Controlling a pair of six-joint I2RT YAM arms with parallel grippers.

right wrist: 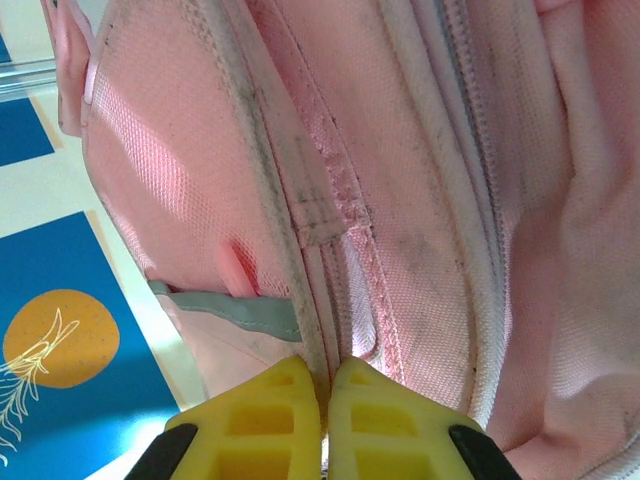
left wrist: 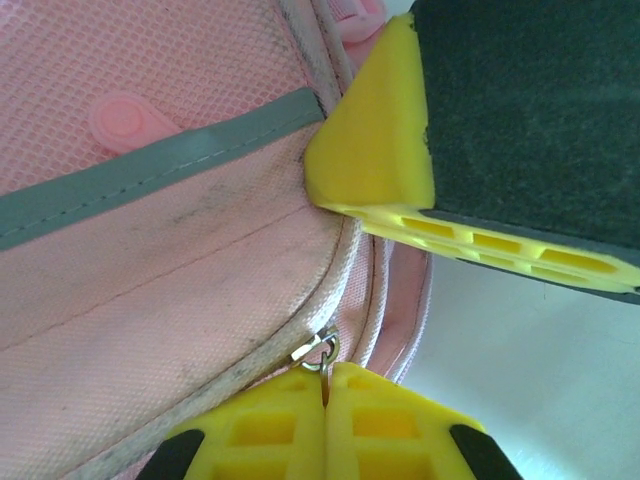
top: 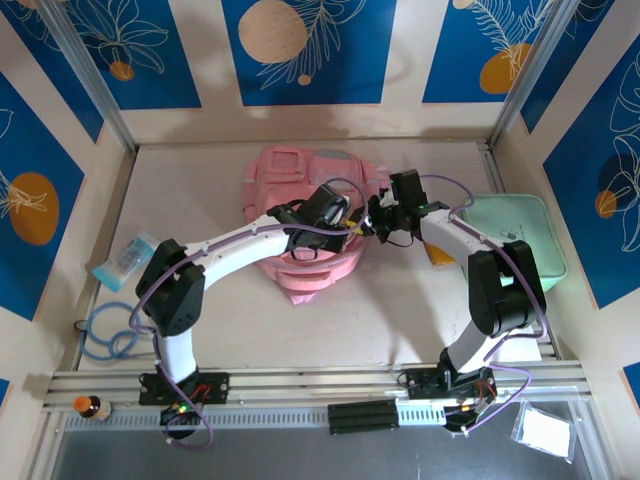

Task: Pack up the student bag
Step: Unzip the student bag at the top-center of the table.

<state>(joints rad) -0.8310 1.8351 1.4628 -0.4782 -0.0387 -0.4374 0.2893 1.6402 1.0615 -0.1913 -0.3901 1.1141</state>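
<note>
Left gripper (left wrist: 326, 388) pinches student bag (left wrist: 150, 280) zip pull (left wrist: 316, 349), mostly hidden.

Robot test cell, lab-type setup. L arm (top: 235, 243) + R arm (top: 505, 290) bolted to alu extrusion rail (top: 300, 382) at near edge of white counter (top: 350, 320). Enclosure w/ blue leaf-print wall panels (top: 300, 50), metal corner posts (top: 88, 80).
</note>
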